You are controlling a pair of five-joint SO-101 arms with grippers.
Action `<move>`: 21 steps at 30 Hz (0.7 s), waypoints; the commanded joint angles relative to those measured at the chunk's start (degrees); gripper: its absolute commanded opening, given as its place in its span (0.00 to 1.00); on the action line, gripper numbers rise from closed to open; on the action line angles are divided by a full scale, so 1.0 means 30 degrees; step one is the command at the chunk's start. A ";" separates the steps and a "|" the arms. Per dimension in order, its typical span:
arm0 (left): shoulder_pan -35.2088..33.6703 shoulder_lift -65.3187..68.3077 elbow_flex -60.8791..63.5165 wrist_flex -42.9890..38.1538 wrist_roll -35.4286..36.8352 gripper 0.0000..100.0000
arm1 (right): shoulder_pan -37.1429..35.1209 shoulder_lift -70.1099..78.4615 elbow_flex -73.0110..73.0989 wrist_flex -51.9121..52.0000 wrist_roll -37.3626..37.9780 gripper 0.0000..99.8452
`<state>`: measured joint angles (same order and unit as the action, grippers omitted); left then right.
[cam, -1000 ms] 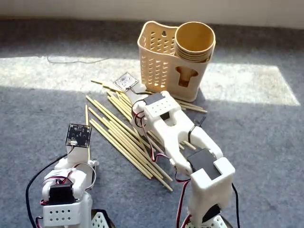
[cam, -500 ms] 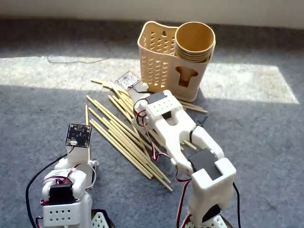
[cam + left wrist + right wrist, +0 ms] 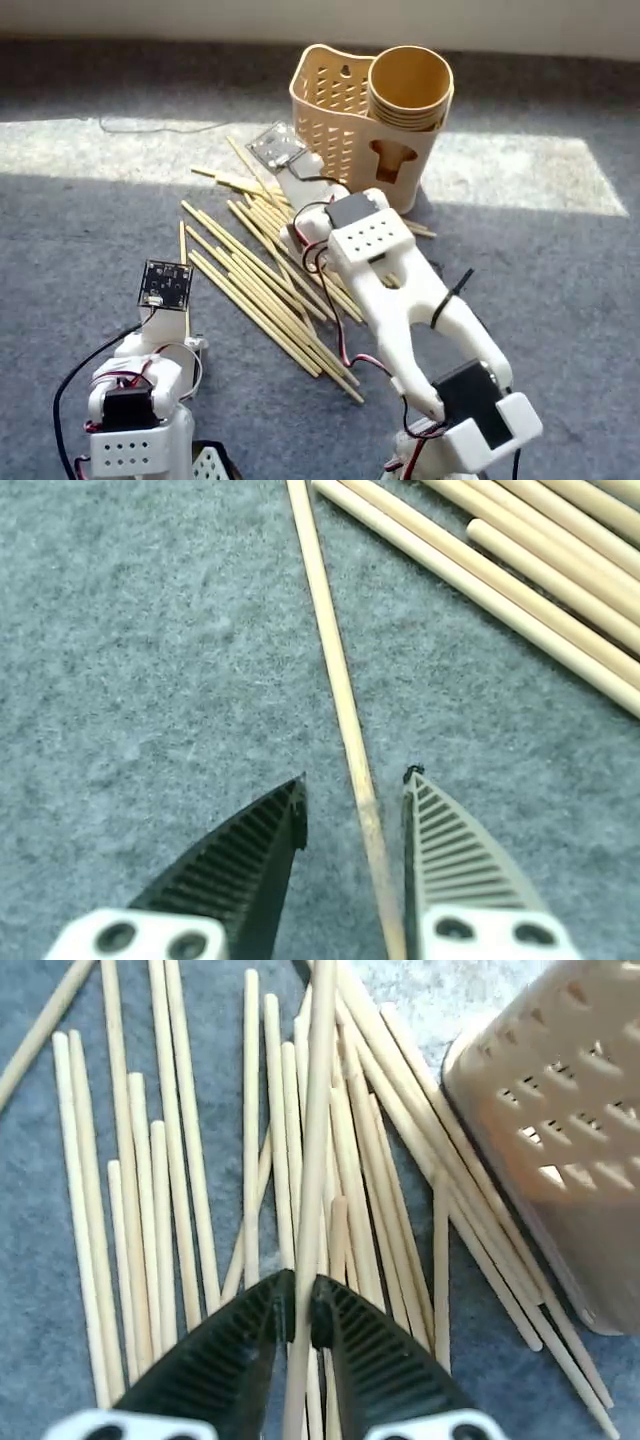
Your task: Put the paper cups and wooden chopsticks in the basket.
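The right pincer (image 3: 302, 1305) is pinched tight on one wooden chopstick (image 3: 318, 1110), which runs out over the heap of loose chopsticks (image 3: 180, 1180) on the grey carpet (image 3: 30, 1210), just beside the basket (image 3: 560, 1160). The left pincer (image 3: 355, 785) is spread, straddling a lone chopstick (image 3: 335, 660) that lies on the carpet, closer to its pale jaw. The basket stands near the carpet's far edge with the stacked paper cups (image 3: 410, 85) inside.
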<state>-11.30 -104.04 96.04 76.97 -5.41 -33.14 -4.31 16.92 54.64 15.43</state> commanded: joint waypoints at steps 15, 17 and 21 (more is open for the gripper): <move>-0.6549 -0.0161 0.0396 0.0088 0.0117 0.16 | 0.0337 -0.4410 -0.1480 -0.3590 -0.6007 0.00; -0.7370 -0.0161 0.0396 0.0088 0.0117 0.16 | 0.0337 -0.4733 -0.1451 -0.4586 -0.6007 0.00; -0.7692 -0.0161 0.0396 0.0088 0.0117 0.16 | 0.1099 -0.5319 -0.1363 -0.6872 -0.6007 0.00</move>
<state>-33.27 -104.13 96.04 76.97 -5.41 -32.26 -16.62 15.52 39.60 -2.24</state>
